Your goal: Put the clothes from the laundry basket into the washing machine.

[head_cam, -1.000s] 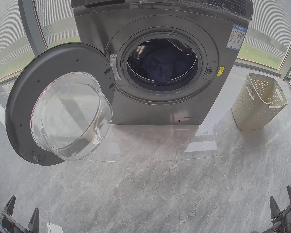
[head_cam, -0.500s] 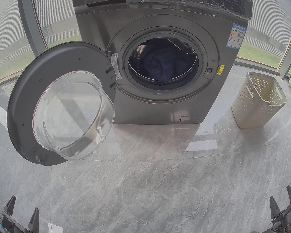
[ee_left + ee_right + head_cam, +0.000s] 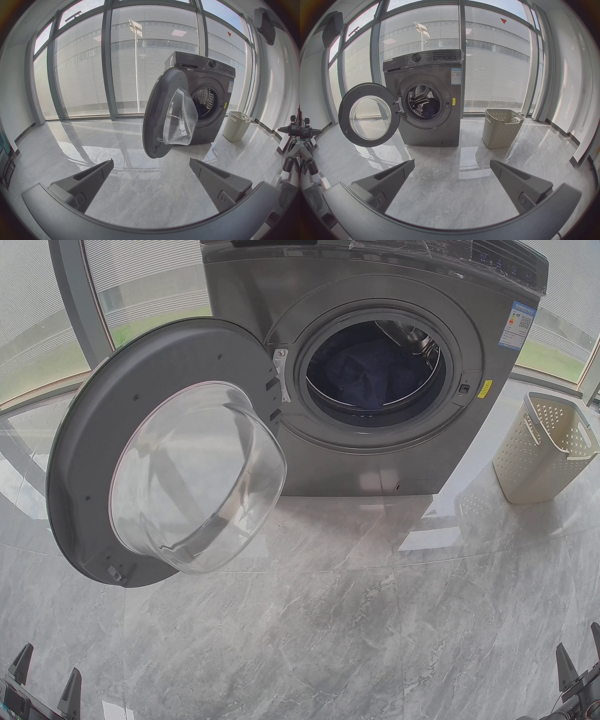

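A grey washing machine (image 3: 387, 446) stands ahead with its round door (image 3: 162, 452) swung wide to the left. Dark blue clothes (image 3: 369, 374) lie inside the drum (image 3: 429, 107). The cream laundry basket (image 3: 545, 449) stands on the floor to the machine's right, and what I see of its inside is bare (image 3: 501, 126). My left gripper (image 3: 45, 671) sits low at the bottom left, open and holding nothing. My right gripper (image 3: 581, 652) sits low at the bottom right, also open and holding nothing. Both are far back from the machine (image 3: 206, 103).
Grey marble floor (image 3: 325, 627) stretches between me and the machine. Tall windows (image 3: 500, 62) with dark frames run behind the machine and basket. The open door (image 3: 165, 115) juts out over the floor on the left side.
The whole head view has shifted, so the machine and door now appear further right and the door larger; the camera moved. Both grippers keep their places, still open.
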### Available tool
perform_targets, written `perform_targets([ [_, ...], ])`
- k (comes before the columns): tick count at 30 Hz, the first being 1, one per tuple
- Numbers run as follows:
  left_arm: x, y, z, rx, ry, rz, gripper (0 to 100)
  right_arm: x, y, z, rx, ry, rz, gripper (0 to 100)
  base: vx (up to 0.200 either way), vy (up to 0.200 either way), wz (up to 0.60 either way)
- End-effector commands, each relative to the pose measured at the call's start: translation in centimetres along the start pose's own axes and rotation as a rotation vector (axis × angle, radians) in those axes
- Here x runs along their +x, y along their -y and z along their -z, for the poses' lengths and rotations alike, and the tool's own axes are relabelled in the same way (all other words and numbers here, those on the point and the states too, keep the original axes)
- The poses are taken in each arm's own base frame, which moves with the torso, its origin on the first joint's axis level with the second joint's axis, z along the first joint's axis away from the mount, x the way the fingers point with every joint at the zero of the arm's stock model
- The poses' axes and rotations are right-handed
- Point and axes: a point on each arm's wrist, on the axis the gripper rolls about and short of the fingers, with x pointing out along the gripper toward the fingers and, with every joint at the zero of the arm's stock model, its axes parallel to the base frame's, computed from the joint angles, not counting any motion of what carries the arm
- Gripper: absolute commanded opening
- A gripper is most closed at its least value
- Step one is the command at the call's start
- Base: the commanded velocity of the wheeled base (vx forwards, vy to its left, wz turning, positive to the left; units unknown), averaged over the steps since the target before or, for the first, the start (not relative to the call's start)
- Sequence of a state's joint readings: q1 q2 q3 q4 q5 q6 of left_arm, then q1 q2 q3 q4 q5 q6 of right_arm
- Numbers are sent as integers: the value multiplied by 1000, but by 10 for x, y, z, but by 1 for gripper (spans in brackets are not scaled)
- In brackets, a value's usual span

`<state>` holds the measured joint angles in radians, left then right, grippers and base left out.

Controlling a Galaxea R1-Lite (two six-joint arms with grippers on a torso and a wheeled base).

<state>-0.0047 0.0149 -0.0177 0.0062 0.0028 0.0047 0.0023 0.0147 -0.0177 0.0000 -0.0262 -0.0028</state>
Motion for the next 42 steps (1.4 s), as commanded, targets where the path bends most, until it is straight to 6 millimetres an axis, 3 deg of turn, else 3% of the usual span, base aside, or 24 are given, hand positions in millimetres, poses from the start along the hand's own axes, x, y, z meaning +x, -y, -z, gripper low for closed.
perform_targets([
  [1,0,0,5,0,-6,0,100,0,0,4,0,0,-1,100,0,0,0],
  [7,0,0,5,0,-4,0,100,0,0,4,0,0,-1,100,0,0,0],
  [13,0,0,5,3,-4,-11,100,0,0,4,0,0,-1,100,0,200,0],
  [24,0,0,4,17,2,-5,100,0,0,4,1,0,1,100,0,0,0],
  [27,-3,0,-16,-5,97,7,100,0,0,4,0,0,-1,100,0,0,0],
  [28,-7,-1,-43,-20,163,23,100,0,0,4,0,0,-1,100,0,0,0],
  [31,2,-1,-70,-20,123,77,100,0,0,4,1,0,-1,100,0,0,0],
  [33,9,-1,-76,-21,87,112,100,0,0,4,1,0,1,100,0,0,0],
  [35,36,3,-92,-29,10,213,100,0,0,4,3,0,1,100,0,0,0],
  [42,85,16,-121,-40,-29,295,100,0,0,4,3,0,1,100,0,0,0],
])
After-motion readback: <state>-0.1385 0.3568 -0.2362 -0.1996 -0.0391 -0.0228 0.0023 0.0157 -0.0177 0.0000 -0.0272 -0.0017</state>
